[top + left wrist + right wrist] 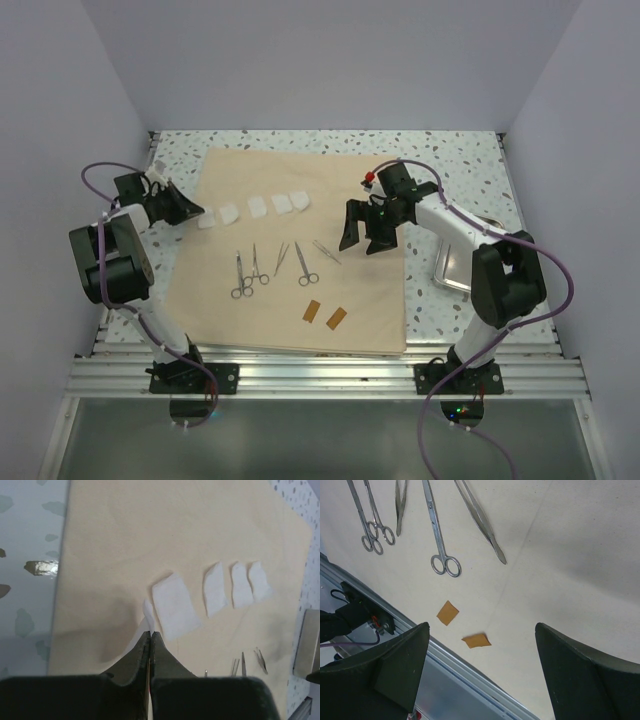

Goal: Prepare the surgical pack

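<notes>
The tan fabric sheet of the surgical pack (340, 185) lies flat across the table. On it sit a row of white gauze pieces (258, 206), several steel scissors and forceps (243, 274) and two orange squares (335, 318). My left gripper (196, 213) is at the sheet's left edge. It is shut on the leftmost gauze piece (148, 611), which shows edge-on at the fingertips, beside the row (172, 607). My right gripper (365, 236) hovers open and empty over the sheet's right part, with the orange squares (476, 640) and instruments (440, 540) below it.
A shiny steel tray (452, 268) lies on the speckled table to the right of the sheet, under my right arm. A ribbed metal rail (320, 375) runs along the near edge. Grey walls close in the left, right and back.
</notes>
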Robot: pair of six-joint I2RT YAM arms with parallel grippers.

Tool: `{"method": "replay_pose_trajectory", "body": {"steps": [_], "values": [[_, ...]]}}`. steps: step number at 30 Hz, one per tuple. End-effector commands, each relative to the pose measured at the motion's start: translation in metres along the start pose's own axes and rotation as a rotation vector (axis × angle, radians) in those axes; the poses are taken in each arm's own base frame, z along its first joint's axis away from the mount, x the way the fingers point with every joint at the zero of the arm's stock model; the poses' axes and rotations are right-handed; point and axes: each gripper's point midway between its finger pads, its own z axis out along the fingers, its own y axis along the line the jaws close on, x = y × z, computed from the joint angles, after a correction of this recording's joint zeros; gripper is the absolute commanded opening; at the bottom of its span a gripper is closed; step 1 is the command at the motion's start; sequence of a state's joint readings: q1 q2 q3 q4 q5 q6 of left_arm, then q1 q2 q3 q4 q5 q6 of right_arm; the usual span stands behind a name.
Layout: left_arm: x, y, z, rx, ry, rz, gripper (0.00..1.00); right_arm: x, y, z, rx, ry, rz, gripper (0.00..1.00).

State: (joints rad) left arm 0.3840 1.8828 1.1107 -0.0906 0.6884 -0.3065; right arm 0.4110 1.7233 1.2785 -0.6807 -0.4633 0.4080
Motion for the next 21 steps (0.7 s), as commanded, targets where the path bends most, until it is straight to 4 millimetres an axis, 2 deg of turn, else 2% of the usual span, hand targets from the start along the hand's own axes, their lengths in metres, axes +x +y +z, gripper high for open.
{"method": "replay_pose_trajectory", "body": {"steps": [1,3,7,13,16,21], "values": [[-0.028,-0.046,-0.018,0.142,-0.069,-0.023,0.0,-0.005,0.003,-0.002,-0.018,-0.014,-0.013,0.9],[-0.029,-0.045,-0.015,0.168,-0.055,-0.056,0.0,-0.005,0.003,0.0,-0.023,-0.009,-0.006,0.91],[-0.032,-0.063,-0.013,0.266,-0.051,-0.131,0.0,-0.006,0.004,-0.001,-0.024,-0.009,-0.009,0.91],[-0.025,-0.078,-0.002,0.33,-0.03,-0.189,0.0,-0.005,0.003,-0.001,-0.019,-0.011,-0.008,0.91],[-0.016,-0.086,0.009,0.356,0.002,-0.204,0.0,-0.006,0.003,-0.001,-0.019,-0.012,-0.006,0.91],[-0.007,-0.082,0.021,0.347,0.018,-0.23,0.0,-0.007,0.003,-0.002,-0.017,-0.016,-0.011,0.91]]}}
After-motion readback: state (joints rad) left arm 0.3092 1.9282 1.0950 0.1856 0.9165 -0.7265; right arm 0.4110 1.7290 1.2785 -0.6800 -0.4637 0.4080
